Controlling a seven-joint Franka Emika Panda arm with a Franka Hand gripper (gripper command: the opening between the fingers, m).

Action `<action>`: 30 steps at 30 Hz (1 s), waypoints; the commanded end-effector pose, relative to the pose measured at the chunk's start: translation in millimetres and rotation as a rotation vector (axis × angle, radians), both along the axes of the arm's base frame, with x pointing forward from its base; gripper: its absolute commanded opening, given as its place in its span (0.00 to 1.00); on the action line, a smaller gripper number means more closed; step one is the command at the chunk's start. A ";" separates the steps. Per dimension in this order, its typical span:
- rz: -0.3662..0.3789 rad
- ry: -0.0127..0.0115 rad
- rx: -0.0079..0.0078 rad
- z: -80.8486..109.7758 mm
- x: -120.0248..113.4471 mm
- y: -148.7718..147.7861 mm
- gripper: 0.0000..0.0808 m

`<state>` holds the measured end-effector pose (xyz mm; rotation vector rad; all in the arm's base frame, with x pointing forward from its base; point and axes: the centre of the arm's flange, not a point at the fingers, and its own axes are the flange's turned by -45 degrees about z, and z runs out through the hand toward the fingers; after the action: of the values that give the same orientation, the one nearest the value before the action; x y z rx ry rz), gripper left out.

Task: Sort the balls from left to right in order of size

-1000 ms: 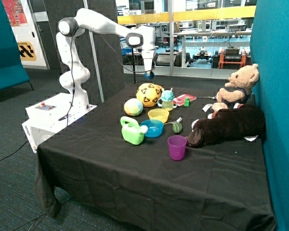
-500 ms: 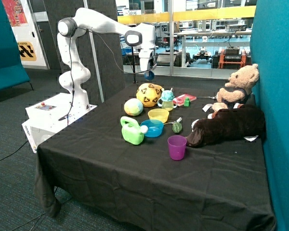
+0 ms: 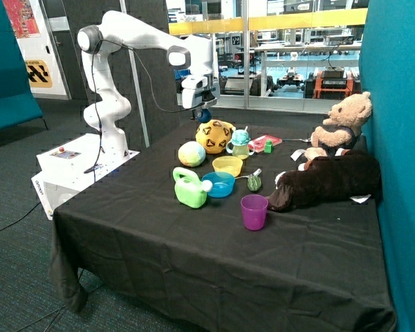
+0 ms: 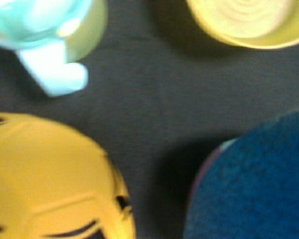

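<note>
Black cloth covers the counter (image 3: 194, 242); above it the tool (image 3: 203, 114) is clamped on the small blue ball (image 3: 205, 115), over the yellow ball (image 3: 214, 136), with the pastel ball (image 3: 191, 153) nearer the front.

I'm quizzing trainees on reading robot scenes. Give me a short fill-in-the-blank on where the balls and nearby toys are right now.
1. The gripper holds the small dark ____ ball in the air, above the table.
2. The large yellow soccer-style ball rests on the table beside the pastel ____.
3. The green watering can touches the ____ bowl.
4. The cup nearest the table's front edge is ____.

Missing words: blue; ball; blue; purple
</note>
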<state>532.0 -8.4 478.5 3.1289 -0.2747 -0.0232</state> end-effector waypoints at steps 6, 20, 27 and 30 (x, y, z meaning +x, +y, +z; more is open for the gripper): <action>-0.154 -0.0147 -0.0019 -6.8 -16.6 -64.2 0.00; -0.195 -0.0146 -0.0022 -18.0 -23.8 -106.9 0.00; -0.216 -0.0146 -0.0023 -33.3 -28.1 -125.9 0.00; -0.221 -0.0146 -0.0024 -38.6 -28.9 -133.1 0.00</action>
<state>506.4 -109.4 457.5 3.0866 -0.5701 0.0046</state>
